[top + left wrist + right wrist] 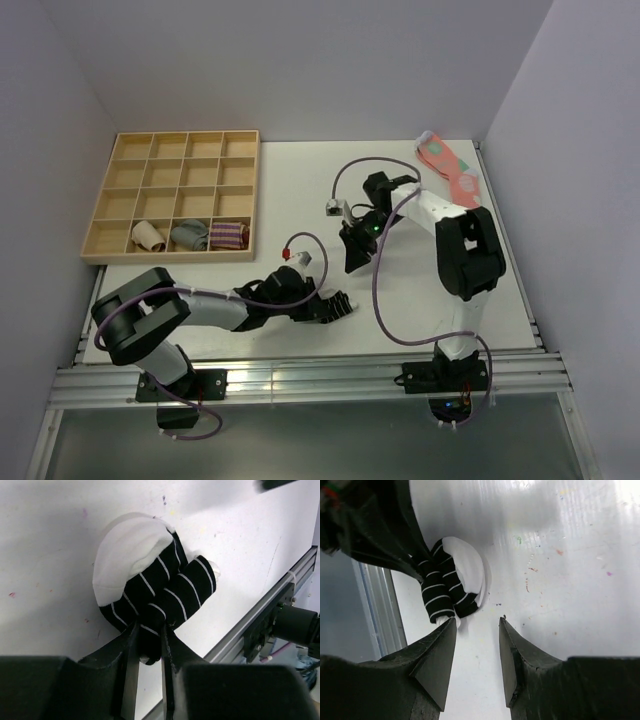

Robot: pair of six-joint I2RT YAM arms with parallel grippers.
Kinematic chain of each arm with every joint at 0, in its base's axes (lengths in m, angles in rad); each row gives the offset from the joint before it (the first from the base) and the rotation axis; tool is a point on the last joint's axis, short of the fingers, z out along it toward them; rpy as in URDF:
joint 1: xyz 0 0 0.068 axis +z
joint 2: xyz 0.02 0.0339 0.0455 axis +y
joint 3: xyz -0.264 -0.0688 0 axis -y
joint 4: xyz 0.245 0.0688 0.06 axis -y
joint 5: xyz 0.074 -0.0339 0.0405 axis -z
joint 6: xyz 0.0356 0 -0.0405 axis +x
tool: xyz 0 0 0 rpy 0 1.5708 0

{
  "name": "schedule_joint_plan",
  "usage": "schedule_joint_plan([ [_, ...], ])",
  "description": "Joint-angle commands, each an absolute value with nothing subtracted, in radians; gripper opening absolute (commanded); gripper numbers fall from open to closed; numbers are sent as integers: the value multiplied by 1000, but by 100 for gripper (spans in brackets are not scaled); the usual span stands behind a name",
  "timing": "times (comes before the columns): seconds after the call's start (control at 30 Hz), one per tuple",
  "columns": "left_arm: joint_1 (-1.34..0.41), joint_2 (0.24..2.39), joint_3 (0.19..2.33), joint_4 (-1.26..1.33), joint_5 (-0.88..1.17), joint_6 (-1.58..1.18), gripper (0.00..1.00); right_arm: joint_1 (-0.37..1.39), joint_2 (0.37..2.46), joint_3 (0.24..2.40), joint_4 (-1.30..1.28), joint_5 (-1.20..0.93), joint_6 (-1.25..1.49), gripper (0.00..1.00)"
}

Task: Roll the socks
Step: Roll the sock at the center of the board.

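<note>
The socks (160, 587) are a small black bundle with thin white stripes and a white end, lying on the white table near its front edge. My left gripper (150, 626) is shut on the bundle's near end, with dark fabric pinched between the two fingers. In the top view the left gripper (333, 305) lies low by the front rail. From the right wrist the socks (445, 587) show just beyond and left of my right gripper (477, 620). That gripper is open, holds nothing, and hovers close over the table (352, 258).
A wooden compartment tray (185, 133) sits at the back left, with a beige roll (148, 235), a grey roll (190, 235) and a maroon striped bundle (230, 236) in its front row. Pink socks (450, 168) lie at the back right corner. An aluminium rail (300, 380) runs along the front edge.
</note>
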State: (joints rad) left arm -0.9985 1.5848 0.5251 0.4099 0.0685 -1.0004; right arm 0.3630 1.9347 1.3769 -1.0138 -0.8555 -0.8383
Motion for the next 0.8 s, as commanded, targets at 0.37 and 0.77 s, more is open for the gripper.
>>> schedule_joint_plan([
  [0.37, -822, 1586, 463, 163, 388, -974, 0, 318, 1432, 994, -709, -853, -939, 48],
  [0.77, -750, 1644, 472, 173, 606, -989, 0, 724, 1042, 594, -364, -516, -884, 54],
])
